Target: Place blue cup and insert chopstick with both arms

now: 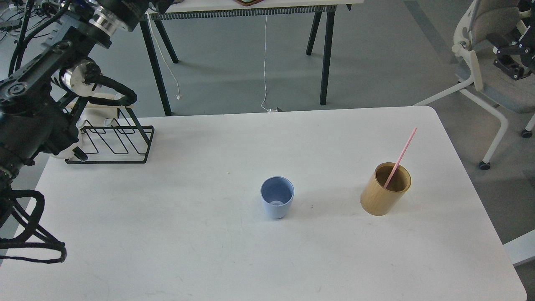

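White table [167, 234] — blue cup [277, 202] upright, empty; chopstick [400, 158] leans in tan holder [385, 189] — gripper state can't tell.

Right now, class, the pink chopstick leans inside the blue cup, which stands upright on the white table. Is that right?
Not quite. In the head view the chopstick leans inside the tan holder; the blue cup stands upright and empty on the white table.

Table [175, 251]: near half bare, open passage along near edge. Blue cup [277, 202] upright mid-surface, clear all round. Tan holder [385, 189] toward right edge, well apart from cup; wide gap between. Pink chopstick [400, 158] leans out of holder toward far right corner, blocks overhead approach there. Black wire rack [113, 140] occupies far left corner, left arm [46, 96] looming over it.
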